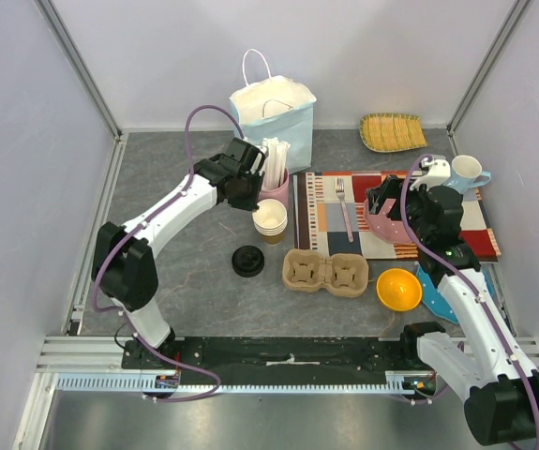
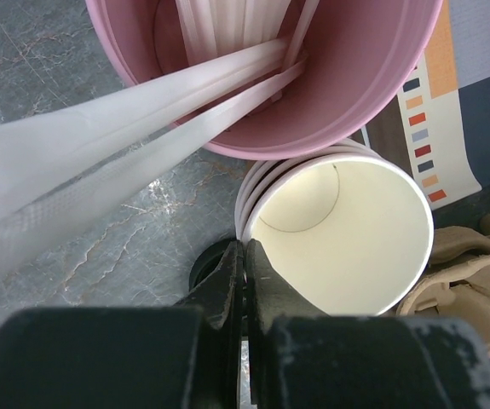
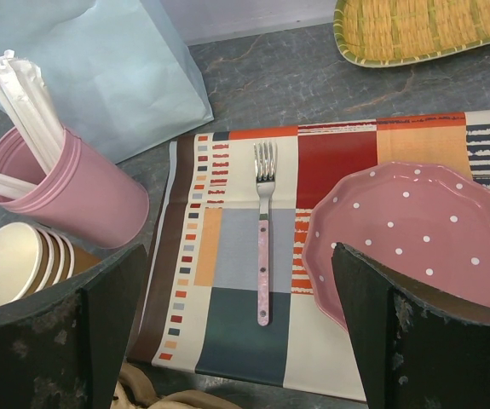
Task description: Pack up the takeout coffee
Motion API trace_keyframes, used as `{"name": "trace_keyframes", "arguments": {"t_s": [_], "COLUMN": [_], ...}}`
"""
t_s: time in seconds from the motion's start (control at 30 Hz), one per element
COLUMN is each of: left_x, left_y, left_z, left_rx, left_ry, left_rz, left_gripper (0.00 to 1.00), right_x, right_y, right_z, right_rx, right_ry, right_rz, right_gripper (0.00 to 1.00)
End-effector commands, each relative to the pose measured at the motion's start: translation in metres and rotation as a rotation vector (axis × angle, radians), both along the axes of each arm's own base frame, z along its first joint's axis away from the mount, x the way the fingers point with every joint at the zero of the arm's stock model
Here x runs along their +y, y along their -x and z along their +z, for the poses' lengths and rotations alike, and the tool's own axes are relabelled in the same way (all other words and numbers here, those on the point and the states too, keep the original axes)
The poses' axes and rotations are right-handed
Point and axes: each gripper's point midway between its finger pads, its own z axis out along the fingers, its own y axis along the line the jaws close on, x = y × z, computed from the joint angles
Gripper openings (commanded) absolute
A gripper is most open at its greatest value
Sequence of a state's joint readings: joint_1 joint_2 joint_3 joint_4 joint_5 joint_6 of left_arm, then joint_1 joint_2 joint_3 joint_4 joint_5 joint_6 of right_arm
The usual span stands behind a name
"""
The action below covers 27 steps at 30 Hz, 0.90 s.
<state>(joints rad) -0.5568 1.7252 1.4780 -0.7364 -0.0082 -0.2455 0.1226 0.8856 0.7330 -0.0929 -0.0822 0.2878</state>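
Observation:
No lidded cup shows in any view. A stack of brown paper cups [image 1: 270, 220], cream inside and without lids, stands beside a pink cup of wrapped straws [image 1: 274, 186]. A loose black lid [image 1: 247, 261] lies on the table in front of the stack. My left gripper [image 2: 245, 256] is shut on the near rim of the top cup [image 2: 338, 230], one finger inside and one outside. The lid [image 2: 200, 262] shows just behind the fingers. My right gripper [image 3: 238, 281] is open and empty above the striped placemat [image 3: 236, 332]; the cup stack [image 3: 10, 264] is to its left.
A kraft cup carrier [image 1: 325, 274] lies in front of the stack, and a pale blue paper bag [image 1: 274, 112] stands behind. A fork [image 3: 263, 247] and a pink dotted plate [image 3: 415, 239] are on the placemat. An orange bowl [image 1: 398, 289], a mug and a woven tray [image 1: 391, 131] are on the right.

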Motion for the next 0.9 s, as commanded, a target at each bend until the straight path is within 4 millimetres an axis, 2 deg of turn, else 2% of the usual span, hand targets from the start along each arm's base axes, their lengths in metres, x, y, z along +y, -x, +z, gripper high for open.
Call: {"name": "trace_keyframes", "arguments": {"t_s": [0.0, 0.33, 0.57, 0.7, 0.77, 0.83, 0.87], "left_x": [-0.004, -0.012, -0.024, -0.027, -0.043, -0.033, -0.022], "left_y": [-0.002, -0.001, 0.012, 0.018, 0.024, 0.003, -0.002], "left_z": [0.035, 0.071, 0.065, 0.056, 0.079, 0.077, 0.065], "left_rx": [-0.054, -0.11, -0.039, 0.004, 0.009, -0.101, -0.112], "left_ry": [0.045, 0.106, 0.2, 0.214, 0.302, 0.25, 0.188], "left_rz": [0.007, -0.048, -0.079, -0.083, -0.126, -0.112, -0.094], "left_gripper": [0.02, 0.02, 0.02, 0.02, 0.02, 0.02, 0.02], "right_x": [0.003, 0.01, 0.018, 0.039, 0.052, 0.059, 0.069], "right_y": [0.0, 0.0, 0.002, 0.004, 0.005, 0.002, 0.004], "right_z": [0.004, 0.003, -0.001, -0.001, -0.008, -0.012, -0.015], "right_rx": [-0.017, -0.006, 0.017, 0.052, 0.097, 0.119, 0.129], "right_ry": [-0.001, -0.02, -0.036, -0.1, -0.127, -0.129, -0.126], "right_rz": [0.013, 0.048, 0.09, 0.157, 0.173, 0.167, 0.192], "right_gripper": [0.98, 0.98, 0.98, 0.95, 0.94, 0.94, 0.94]}}
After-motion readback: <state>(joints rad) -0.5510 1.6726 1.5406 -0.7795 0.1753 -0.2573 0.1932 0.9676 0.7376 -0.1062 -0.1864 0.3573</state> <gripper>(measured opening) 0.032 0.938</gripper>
